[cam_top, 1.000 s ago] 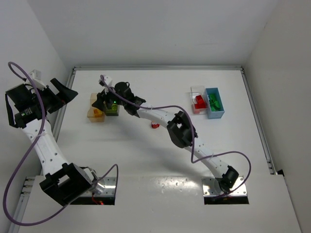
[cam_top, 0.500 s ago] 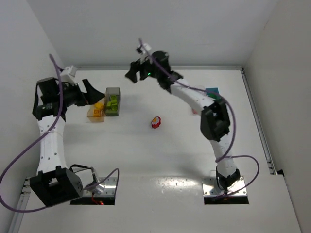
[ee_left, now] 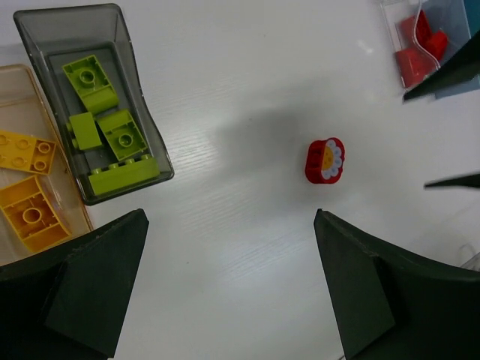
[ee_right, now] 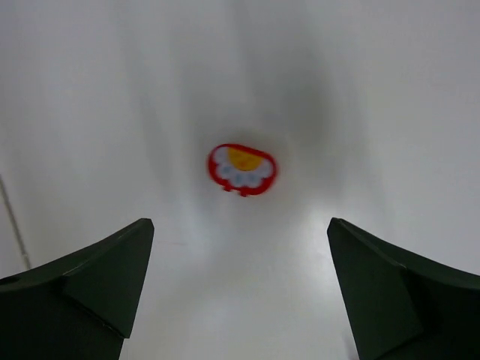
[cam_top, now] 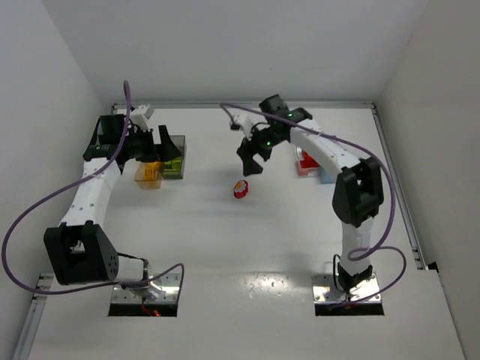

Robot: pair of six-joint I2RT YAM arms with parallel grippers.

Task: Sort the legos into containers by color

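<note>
A red brick (ee_right: 241, 169) lies on the table just ahead of the right gripper (cam_top: 250, 160), which is spread wide and empty. The left gripper (ee_left: 229, 217), likewise released, is held beside the grey bin (ee_left: 45, 41). A pickup appears under way: descent, closure, then carriage to the clear bin (ee_left: 391, 37).

Lego (ee_right: 241, 170): we see one, red and blurred, lying on the white table (ee_right: 105, 82).
Right gripper (ee_right: 240, 221): we see its fingers spread wide, apart from the lego.
</note>
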